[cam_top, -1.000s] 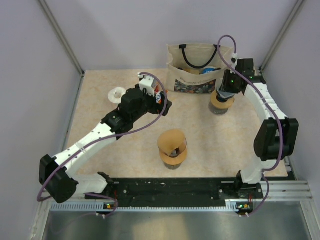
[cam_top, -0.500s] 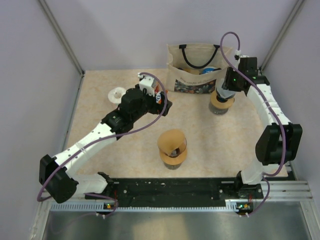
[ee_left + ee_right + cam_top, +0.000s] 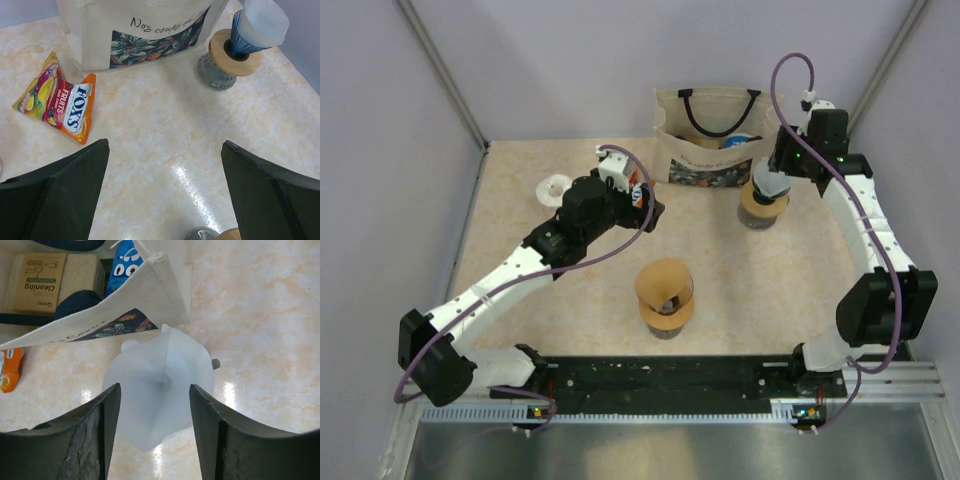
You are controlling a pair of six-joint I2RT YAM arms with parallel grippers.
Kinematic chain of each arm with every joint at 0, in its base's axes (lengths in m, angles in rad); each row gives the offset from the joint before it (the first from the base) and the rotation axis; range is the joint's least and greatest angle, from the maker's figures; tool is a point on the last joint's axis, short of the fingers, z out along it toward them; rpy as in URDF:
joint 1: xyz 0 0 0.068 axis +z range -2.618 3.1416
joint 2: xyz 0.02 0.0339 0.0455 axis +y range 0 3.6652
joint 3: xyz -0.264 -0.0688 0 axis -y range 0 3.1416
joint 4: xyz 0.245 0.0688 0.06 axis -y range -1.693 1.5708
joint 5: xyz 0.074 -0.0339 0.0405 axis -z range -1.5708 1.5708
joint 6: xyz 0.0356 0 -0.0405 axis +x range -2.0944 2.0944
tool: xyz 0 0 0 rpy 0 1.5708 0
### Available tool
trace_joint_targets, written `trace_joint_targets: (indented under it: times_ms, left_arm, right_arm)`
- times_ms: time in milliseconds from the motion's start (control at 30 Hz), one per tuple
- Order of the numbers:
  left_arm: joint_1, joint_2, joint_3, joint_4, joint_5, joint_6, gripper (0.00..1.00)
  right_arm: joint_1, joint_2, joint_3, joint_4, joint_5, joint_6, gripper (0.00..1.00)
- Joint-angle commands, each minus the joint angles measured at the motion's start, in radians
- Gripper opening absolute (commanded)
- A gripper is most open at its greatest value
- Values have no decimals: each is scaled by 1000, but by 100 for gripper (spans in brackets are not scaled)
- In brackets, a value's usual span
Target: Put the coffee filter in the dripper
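Observation:
A white paper coffee filter sits open in the blue cone dripper, which rests in a wooden collar on a glass carafe at the back right. My right gripper is open and hangs just above the filter, with one jaw on each side and neither touching it. In the top view the right gripper is just above and to the right of the dripper. The filter also shows in the left wrist view. My left gripper is open and empty over bare table, and in the top view it lies left of the bag.
A cloth tote bag with boxes inside stands at the back, just behind the dripper. A candy packet lies by the bag. A second carafe with a brown filter stands centre front. A small white disc lies far left.
The right arm's wrist has drawn up and back to the right from the dripper. The filter stays in the dripper. The left arm has not moved.

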Motion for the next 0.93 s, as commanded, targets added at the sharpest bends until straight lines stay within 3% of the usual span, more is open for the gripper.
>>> trace_joint_targets:
  times_ms: [0, 67, 233, 300, 500, 533, 700, 900]
  left_arm:
    - [5, -36, 29, 21, -18, 2, 99]
    - [5, -56, 19, 16, -56, -1, 99]
    - [8, -127, -22, -11, -168, -36, 99]
    - [10, -154, -43, -27, -226, -59, 99]
    - [19, -279, -114, -126, -472, -161, 99]
    - [19, -317, -131, -181, -572, -211, 99]
    - [19, -401, -166, -275, -690, -283, 99]
    - [19, -454, -175, -344, -714, -316, 99]
  right_arm:
    - [8, -142, -28, 77, 106, 23, 74]
    - [8, -212, -114, 135, 158, 41, 99]
    - [8, -470, -350, 294, 363, 193, 99]
    - [8, -577, -433, 338, 383, 183, 99]
    - [9, -801, -544, 257, 457, 239, 99]
    - [9, -849, -577, 218, 489, 276, 99]
    - [9, -956, -649, 195, 456, 258, 99]
    - [8, -1025, -696, 206, 471, 264, 99]
